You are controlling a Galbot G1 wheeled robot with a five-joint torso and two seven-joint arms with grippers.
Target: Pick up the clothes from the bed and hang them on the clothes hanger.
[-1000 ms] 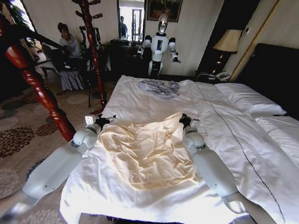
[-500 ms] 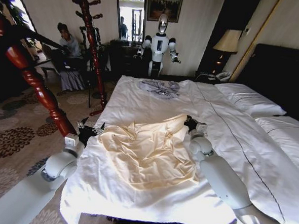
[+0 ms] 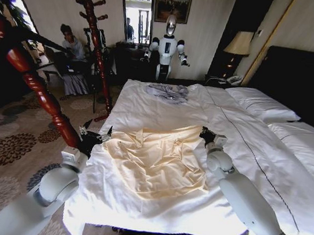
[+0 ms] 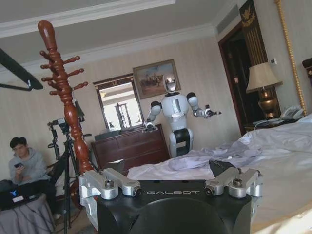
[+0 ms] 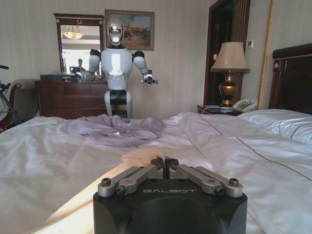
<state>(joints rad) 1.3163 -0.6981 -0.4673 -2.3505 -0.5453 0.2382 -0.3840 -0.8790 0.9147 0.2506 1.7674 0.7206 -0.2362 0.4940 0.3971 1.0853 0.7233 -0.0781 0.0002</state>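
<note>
On bed (image 3: 251, 139), head view: clothes (image 3: 157, 157) lay spread flat between both claws. Left gripper (image 3: 94, 136) sat just off garment's left edge, fingers spread wide, holding nothing. Right gripper (image 3: 211, 137) rested at garment's right upper corner.

Left wrist view: left gripper (image 4: 170, 183) fingers parted, empty; grey-blue garment (image 4: 214, 156) beyond.

Right wrist view: right gripper (image 5: 165, 163) fingertips met, pinching cream fabric (image 5: 141, 157) just ahead.

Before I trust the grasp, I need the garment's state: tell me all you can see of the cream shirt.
The cream shirt is pale yellow, soft, wrinkled fabric spread nearly flat on the bed near its foot. The left gripper sits at its far left corner, fingers spread; the right gripper, closed, is at its far right corner.
</note>
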